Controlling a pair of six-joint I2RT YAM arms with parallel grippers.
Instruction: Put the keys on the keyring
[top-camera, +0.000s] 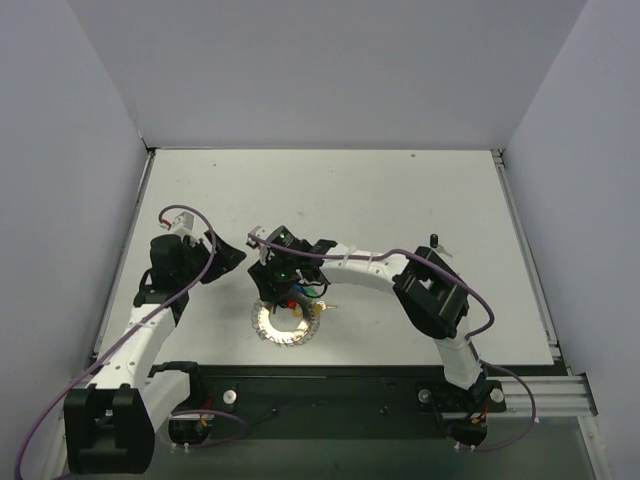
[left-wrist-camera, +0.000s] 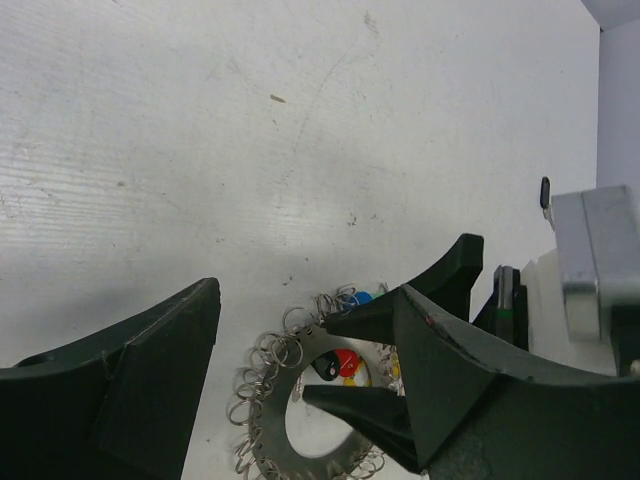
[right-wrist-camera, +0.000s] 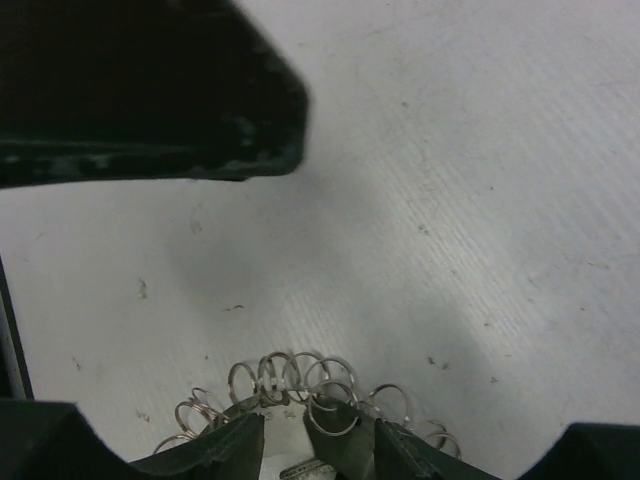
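The keyring (top-camera: 283, 326) is a flat silvery disc with many small wire loops on its rim, lying near the table's front edge. Small keys (top-camera: 295, 301) with red, yellow and green heads lie at its far side. My right gripper (top-camera: 285, 284) hangs over them, jaws parted. The left wrist view shows its tips (left-wrist-camera: 320, 360) either side of the red key head (left-wrist-camera: 347, 362), above the ring (left-wrist-camera: 265, 432). The right wrist view shows its tips (right-wrist-camera: 315, 440) on the ring's looped rim (right-wrist-camera: 290, 376). My left gripper (top-camera: 228, 254) is open and empty, left of the ring (left-wrist-camera: 308, 290).
A small black-topped object (top-camera: 435, 240) stands behind the right arm and also shows in the left wrist view (left-wrist-camera: 545, 190). White walls enclose the table on three sides. A metal rail (top-camera: 530, 380) runs along the front right edge.
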